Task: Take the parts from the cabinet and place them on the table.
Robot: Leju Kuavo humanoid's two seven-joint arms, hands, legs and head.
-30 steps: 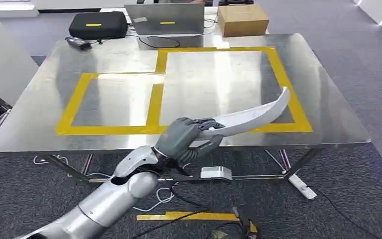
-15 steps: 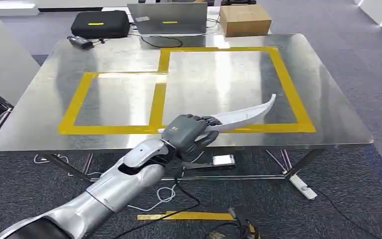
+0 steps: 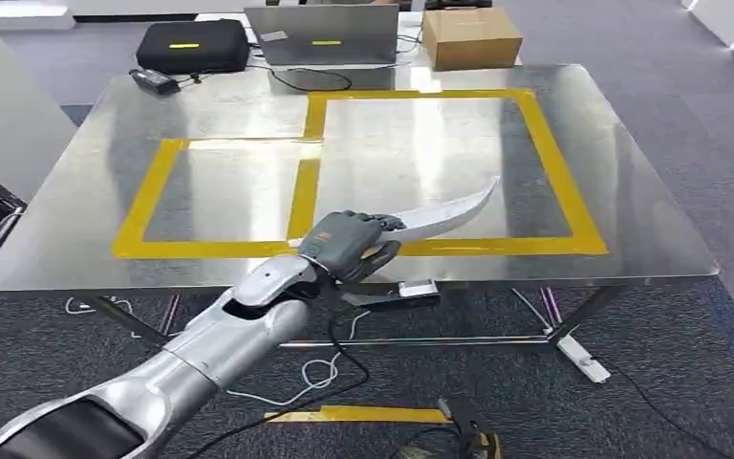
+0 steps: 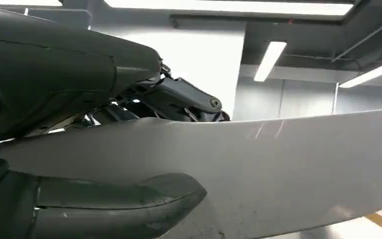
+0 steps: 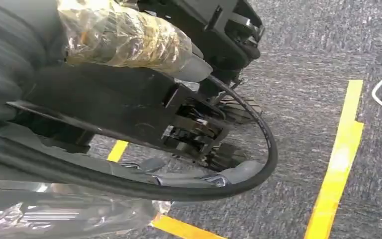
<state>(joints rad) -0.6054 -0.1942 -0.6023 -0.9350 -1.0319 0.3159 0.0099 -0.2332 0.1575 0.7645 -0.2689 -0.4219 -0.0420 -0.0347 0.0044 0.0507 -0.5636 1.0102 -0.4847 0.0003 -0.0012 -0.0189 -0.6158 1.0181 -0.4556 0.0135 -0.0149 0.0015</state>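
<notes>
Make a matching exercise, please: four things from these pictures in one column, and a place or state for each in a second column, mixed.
1. white curved part
2. black case
3. cardboard box
4. laptop

a. far right, behind the table
b. held by the left hand
c. far left, behind the table
d. between case and box

Pairs: 1-b, 2-c, 3-a, 4-d

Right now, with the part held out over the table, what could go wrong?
The left hand grips the long curved white part at one end only, so the far tip overhangs and could swing or slip in the grip. The hand sits near the table front edge; released there, the part might tip off. Its tip could also land across the yellow tape rather than inside the square.
</notes>
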